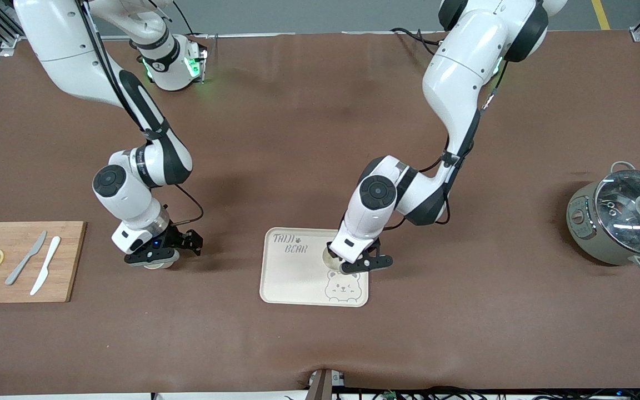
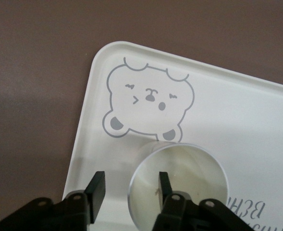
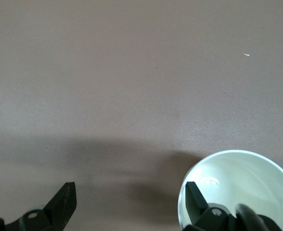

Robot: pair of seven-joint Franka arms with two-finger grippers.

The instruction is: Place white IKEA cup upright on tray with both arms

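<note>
Item: white cup [image 2: 199, 178], upright on the tray [image 1: 286, 278], between lettering and bear face, toward the edge at the left arm's end.

- Left gripper [image 2: 130, 185]: spread, straddling the cup's wall. Release step, by the look of it.
- Next move: a straight lift, no snagging the rim.
- Right gripper [image 3: 129, 197]: spread at a second white cup [image 3: 247, 183] on the desk [image 1: 298, 139].
- Surface: brown covering.
  - Cutting board [image 1: 70, 261] at the right arm's end.
  - Pot [image 1: 620, 216] at the left arm's end.

We see our left pincer [image 1: 360, 265] low over the tray [image 1: 292, 278], at a cup [image 1: 329, 256] standing there. Our right pincer [image 1: 156, 259] waits beside the cutting board [image 1: 67, 261] on the worktop [image 1: 309, 139].
</note>
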